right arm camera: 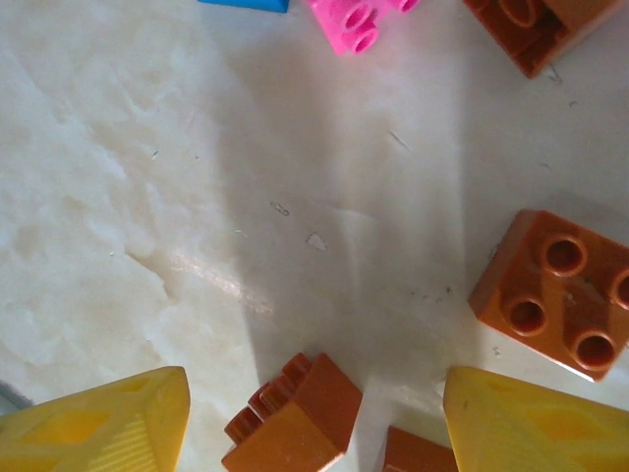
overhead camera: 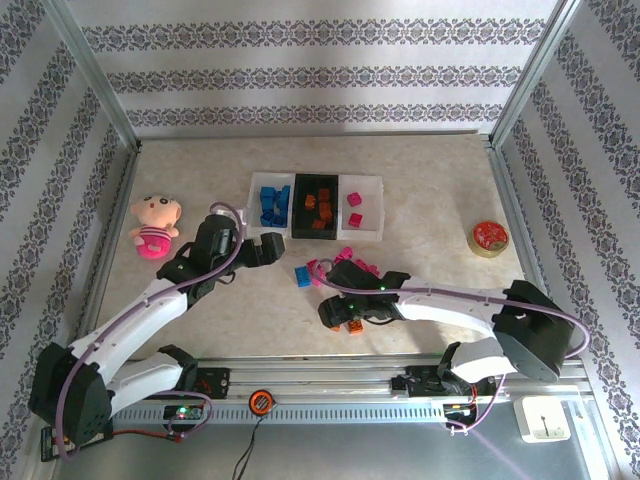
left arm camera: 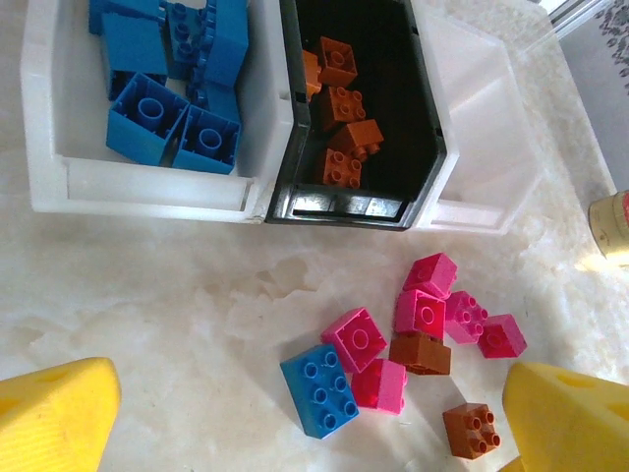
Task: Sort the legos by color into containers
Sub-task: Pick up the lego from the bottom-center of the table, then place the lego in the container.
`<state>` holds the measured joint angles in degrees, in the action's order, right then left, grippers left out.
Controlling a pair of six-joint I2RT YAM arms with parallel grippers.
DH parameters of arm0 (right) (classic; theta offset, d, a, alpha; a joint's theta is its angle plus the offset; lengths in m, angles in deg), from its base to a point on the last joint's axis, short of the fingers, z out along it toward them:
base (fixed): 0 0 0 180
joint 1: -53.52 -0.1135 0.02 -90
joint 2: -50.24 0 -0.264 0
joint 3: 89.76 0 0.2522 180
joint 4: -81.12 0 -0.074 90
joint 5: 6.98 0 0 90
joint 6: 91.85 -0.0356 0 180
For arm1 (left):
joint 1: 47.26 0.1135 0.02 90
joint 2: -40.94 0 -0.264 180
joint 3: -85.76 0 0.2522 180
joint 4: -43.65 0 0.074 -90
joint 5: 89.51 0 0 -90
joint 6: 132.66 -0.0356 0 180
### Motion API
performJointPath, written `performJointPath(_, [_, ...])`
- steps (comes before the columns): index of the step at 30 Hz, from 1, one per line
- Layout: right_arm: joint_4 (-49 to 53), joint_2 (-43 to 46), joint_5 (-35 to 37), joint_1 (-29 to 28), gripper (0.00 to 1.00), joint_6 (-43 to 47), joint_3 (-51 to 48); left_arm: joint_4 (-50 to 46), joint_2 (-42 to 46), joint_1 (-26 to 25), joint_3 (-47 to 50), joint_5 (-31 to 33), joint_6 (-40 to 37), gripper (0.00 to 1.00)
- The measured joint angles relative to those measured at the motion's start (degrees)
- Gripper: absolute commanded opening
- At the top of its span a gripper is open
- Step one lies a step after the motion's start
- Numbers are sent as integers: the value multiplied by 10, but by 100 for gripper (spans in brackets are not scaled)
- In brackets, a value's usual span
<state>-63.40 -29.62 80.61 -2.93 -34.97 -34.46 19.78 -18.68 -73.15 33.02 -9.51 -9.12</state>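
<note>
Three trays stand side by side at the back. The left white tray (overhead camera: 254,200) (left arm camera: 147,187) holds blue legos (left arm camera: 157,118). In the black tray (overhead camera: 297,210) (left arm camera: 344,208) lie orange ones (left arm camera: 344,108). The right white tray (overhead camera: 372,205) (left arm camera: 482,147) holds pink ones (overhead camera: 354,199). A loose cluster of pink legos (left arm camera: 356,339), one blue lego (left arm camera: 319,389) and orange legos (left arm camera: 472,431) lies on the table. My left gripper (overhead camera: 268,248) (left arm camera: 311,423) hovers open to the left of that cluster. My right gripper (overhead camera: 335,314) (right arm camera: 316,393) is open, low over the table, with an orange lego (right arm camera: 293,418) lying on its side between the fingers.
A pink plush doll (overhead camera: 152,226) lies at the left, and a red tape roll (overhead camera: 489,238) at the right. More orange legos (right arm camera: 555,293) sit beside my right fingers. Metal frame rails border the table.
</note>
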Motion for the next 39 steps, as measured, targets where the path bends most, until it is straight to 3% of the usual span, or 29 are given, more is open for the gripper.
performJointPath(14, [34, -70, 22, -41, 56, 20, 36, -26, 31, 0, 19, 30, 5, 100])
performJointPath(22, [34, -71, 30, -46, 30, 22, 36, -28, 31, 0, 20, 40, 7, 100])
performJointPath(27, [35, -35, 37, -44, 23, 33, 39, -32, 32, 0, 20, 45, 7, 100])
performJointPath(34, [36, 3, 37, 37, 23, 71, 134, -39, 48, 0, 24, 47, 9, 100])
performJointPath(39, [-4, -50, 46, 123, 23, 94, 247, -41, 50, 0, 33, 43, 11, 100])
